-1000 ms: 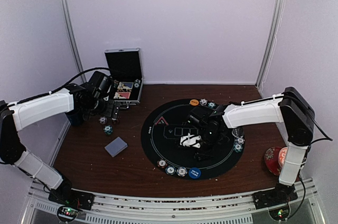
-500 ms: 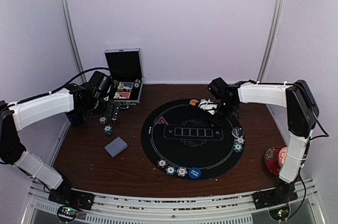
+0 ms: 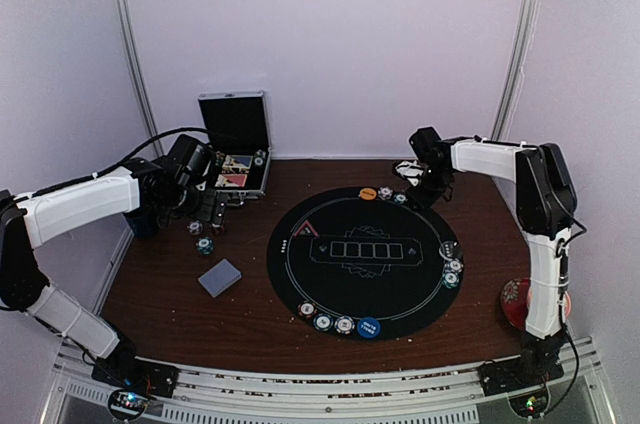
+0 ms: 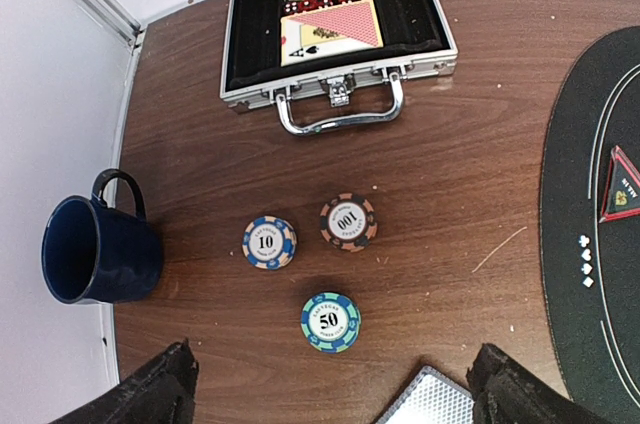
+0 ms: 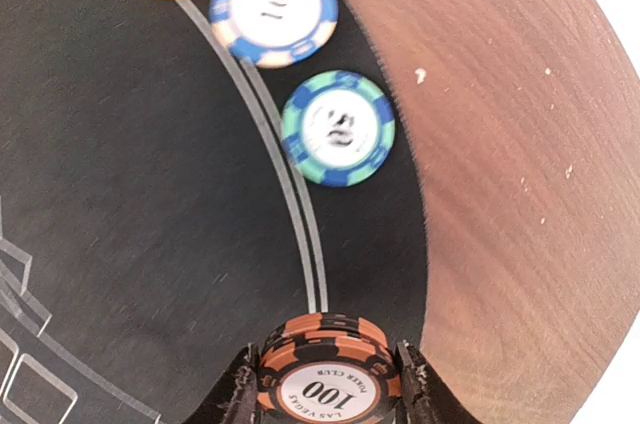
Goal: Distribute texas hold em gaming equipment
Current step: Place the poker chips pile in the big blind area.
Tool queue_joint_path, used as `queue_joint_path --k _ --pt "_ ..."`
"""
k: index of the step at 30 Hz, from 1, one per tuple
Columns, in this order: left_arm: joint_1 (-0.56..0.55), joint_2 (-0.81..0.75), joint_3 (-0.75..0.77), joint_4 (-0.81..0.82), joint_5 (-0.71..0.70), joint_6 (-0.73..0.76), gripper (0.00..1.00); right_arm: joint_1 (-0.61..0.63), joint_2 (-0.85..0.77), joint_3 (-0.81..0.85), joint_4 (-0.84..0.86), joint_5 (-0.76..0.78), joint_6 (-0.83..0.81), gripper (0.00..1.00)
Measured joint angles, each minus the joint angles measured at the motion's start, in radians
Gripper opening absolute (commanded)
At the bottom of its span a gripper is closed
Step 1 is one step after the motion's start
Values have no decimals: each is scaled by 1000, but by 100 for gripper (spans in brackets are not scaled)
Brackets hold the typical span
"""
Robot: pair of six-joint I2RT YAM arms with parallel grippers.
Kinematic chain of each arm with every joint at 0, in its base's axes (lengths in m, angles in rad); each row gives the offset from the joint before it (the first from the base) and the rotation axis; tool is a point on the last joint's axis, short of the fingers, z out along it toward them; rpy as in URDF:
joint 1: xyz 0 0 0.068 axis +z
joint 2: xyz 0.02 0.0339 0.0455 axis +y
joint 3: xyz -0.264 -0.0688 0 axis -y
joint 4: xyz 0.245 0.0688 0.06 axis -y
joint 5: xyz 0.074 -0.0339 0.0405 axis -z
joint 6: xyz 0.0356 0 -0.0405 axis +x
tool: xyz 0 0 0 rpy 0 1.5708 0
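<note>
My right gripper (image 5: 323,396) swung from centre of round black felt mat (image 5: 120,194) to its far rim; fingers clamped on orange-brown "100" poker chip (image 5: 322,349), near teal "50" chip (image 5: 338,127); placing likely next; left gripper (image 4: 335,399) gaping, empty, over three loose chips (image 4: 331,321).

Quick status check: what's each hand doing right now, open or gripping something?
Left hand: open, holding nothing.
Right hand: closed on a small stack of orange-and-black 100 chips.
</note>
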Motion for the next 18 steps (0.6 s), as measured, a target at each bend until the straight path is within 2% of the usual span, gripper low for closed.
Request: queue_joint_path --k 18 --pt "0 0 -1 0 0 0 98 -29 156 137 27 43 33 14"
